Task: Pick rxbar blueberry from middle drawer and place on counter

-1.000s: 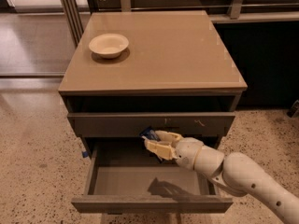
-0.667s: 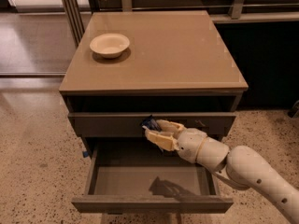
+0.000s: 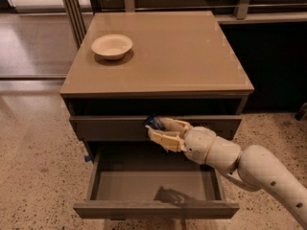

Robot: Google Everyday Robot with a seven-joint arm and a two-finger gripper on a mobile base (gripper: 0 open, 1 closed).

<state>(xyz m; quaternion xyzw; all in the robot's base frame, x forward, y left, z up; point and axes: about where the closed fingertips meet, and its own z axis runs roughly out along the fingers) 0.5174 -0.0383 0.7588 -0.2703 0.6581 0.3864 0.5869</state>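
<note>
The rxbar blueberry, a small dark blue wrapper, is pinched at the tips of my gripper, which is shut on it. The gripper hangs above the pulled-out middle drawer, level with the drawer front above it. My white arm reaches in from the lower right over the drawer's right side. Higher up lies the tan counter, with the bar well below its front edge. The arm's shadow falls on the drawer floor.
A shallow cream bowl sits on the counter's back left. A dark gap runs under the counter's front edge. Speckled floor surrounds the cabinet, with metal posts at the back left and a dark wall to the right.
The gripper has risen with the bar from just over the open drawer to the height of the upper drawer front.
</note>
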